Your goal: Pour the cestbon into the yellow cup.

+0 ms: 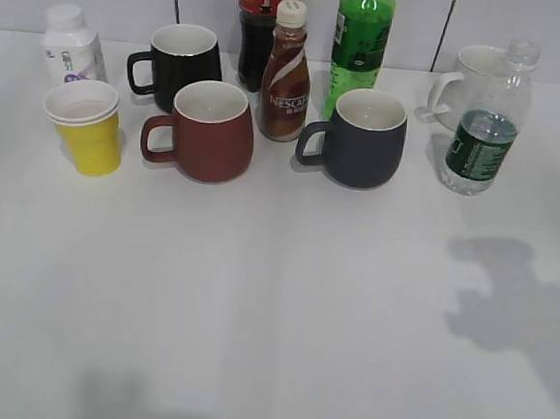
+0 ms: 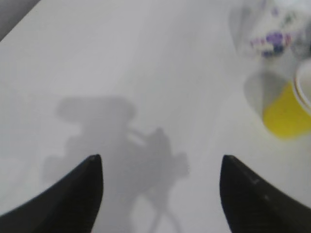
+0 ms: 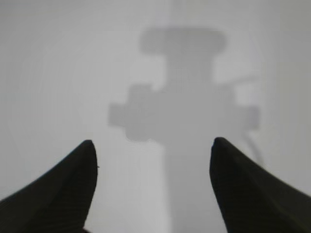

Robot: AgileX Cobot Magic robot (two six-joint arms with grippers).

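Across the upper third of the exterior frame, drinks and mugs crowd the white bench; the lower two thirds lie bare.

At the right end of the row stands the cestbon, upright and uncapped, partly overlapping a white mug behind it, with open bench to its right and below. At far left sits the yellow cup, just below a small white bottle and left of the dark red mug; a navy mug sits mid-row. Both wrist views show dark fingers spread wide with nothing between: the left end effector over bare bench, the cup at that frame's right edge, and the right end effector above its own shadow.
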